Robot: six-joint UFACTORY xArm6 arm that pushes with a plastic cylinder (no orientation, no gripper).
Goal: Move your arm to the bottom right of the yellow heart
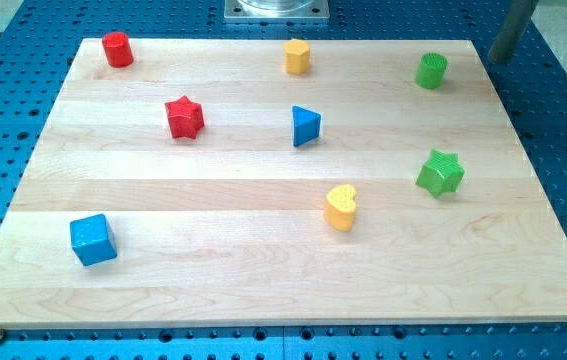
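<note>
1. The wooden board (263, 280) has bare room below and right of the yellow heart (341, 207).
2. The rod has no jaws; its tip (501, 57) touches nothing at the view's top right, beyond the green cylinder (430, 71).
3. The heart sits right of centre, its point toward the view's bottom.

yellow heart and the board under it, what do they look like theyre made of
The yellow heart looks like moulded or printed plastic: solid even colour, a faint sheen and fine texture on top. Which plastic, I cannot tell. The board looks like light unfinished or matte-sealed wood: pale planks with visible grain and lengthwise seams. My tip sits off the board's top right corner, far from the heart.
</note>
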